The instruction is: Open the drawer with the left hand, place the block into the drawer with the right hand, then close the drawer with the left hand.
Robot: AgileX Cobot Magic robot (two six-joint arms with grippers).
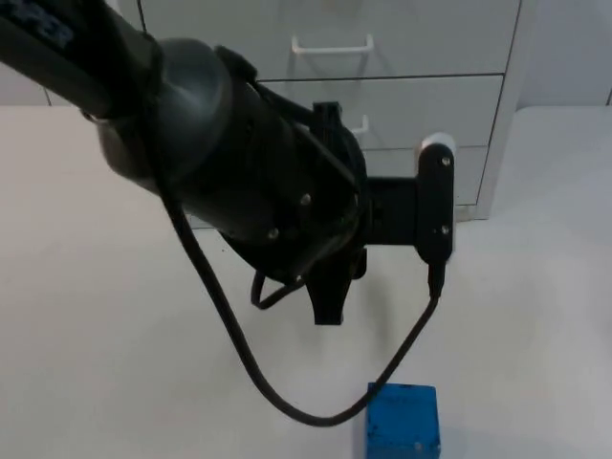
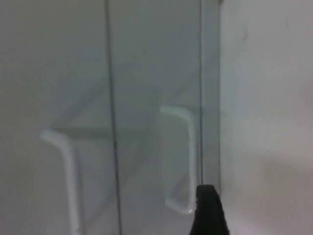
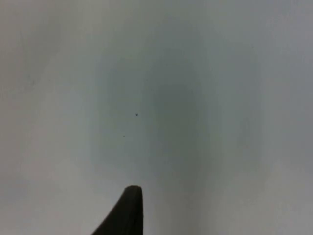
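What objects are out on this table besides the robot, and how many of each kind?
White drawer cabinet: 1
Blue block: 1
Total: 2
The cabinet's drawers are all shut; two drawer handles face the left gripper.

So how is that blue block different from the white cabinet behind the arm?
The blue block is a small, vivid cube lying loose on the near table; the white drawer cabinet is far bigger, pale, and stands at the back. The block's faces are plain; the cabinet's shut drawers carry white handles. Both are boxy.
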